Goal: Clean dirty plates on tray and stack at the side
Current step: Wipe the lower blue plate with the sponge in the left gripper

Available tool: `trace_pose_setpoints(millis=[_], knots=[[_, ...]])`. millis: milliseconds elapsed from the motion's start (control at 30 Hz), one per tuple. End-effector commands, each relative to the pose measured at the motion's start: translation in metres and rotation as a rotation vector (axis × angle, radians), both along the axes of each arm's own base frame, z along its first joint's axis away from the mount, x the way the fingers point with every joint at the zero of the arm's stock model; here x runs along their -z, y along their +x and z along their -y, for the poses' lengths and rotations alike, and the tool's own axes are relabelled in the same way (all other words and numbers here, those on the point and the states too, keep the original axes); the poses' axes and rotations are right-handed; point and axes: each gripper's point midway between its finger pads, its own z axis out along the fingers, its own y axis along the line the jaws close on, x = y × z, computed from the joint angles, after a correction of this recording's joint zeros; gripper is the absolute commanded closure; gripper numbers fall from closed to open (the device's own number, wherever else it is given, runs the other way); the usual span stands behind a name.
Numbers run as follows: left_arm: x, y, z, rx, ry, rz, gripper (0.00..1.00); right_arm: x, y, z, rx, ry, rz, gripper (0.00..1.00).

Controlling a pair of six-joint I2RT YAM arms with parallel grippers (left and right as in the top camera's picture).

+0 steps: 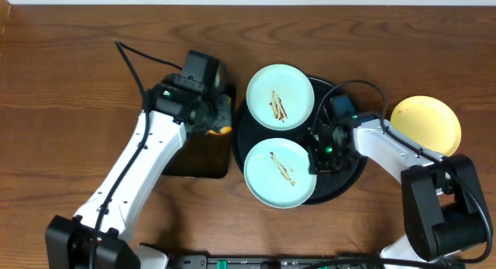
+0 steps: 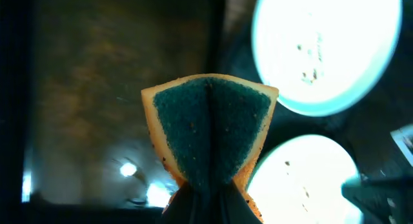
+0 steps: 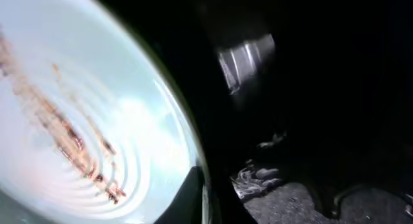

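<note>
Seemingly scrubbing was the step: the left gripper [image 1: 218,118] pinched the sponge [image 2: 210,130] left of the round black tray [image 1: 339,185], where the upper mint-blue plate [image 1: 280,94] and lower mint-blue plate [image 1: 280,174] lay smeared. The right gripper [image 1: 320,147] sat at the lower one's rim, its jaws shut; next, sponge onto smears.

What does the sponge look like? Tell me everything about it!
The sponge has a dark green scrubby face with yellow-orange foam around it, and a few dark specks on the foam. The left claw pinches its lower end, so it folds with a crease down the middle. It is held over the small rectangular black tray, close to a pale blue plate. Only the claw can be seen touching it.
</note>
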Motion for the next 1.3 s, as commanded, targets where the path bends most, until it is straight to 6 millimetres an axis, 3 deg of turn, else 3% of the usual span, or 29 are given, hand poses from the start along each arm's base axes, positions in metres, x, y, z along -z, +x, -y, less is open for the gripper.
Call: trace_pose_setpoints(millis=[0, 100, 433, 533, 733, 1033, 1267], knots=[[0.009, -0.016, 0.029, 0.09, -0.039, -0.051, 0.93, 0.004, 0.0, 0.0, -0.001, -0.007, 0.0, 0.99], [0.016, -0.026, 0.049, 0.15, -0.031, -0.067, 0.92, 0.004, 0.005, 0.004, 0.013, -0.011, 0.011, 0.99], [0.048, -0.056, 0.111, 0.298, -0.011, -0.127, 0.92, 0.011, 0.019, 0.045, 0.113, -0.168, 0.037, 0.99], [0.06, -0.063, 0.124, 0.289, -0.016, -0.161, 0.92, 0.012, 0.019, 0.045, 0.112, -0.171, 0.038, 0.99], [0.072, -0.088, 0.172, 0.359, -0.169, -0.261, 0.92, 0.012, 0.018, 0.045, 0.111, -0.171, 0.038, 0.99], [0.08, -0.102, 0.188, 0.29, -0.17, -0.298, 0.92, 0.012, 0.018, 0.045, 0.111, -0.17, 0.036, 0.99], [0.089, -0.103, 0.185, 0.224, -0.146, -0.297, 0.92, 0.012, 0.017, 0.045, 0.11, -0.172, 0.031, 0.99]])
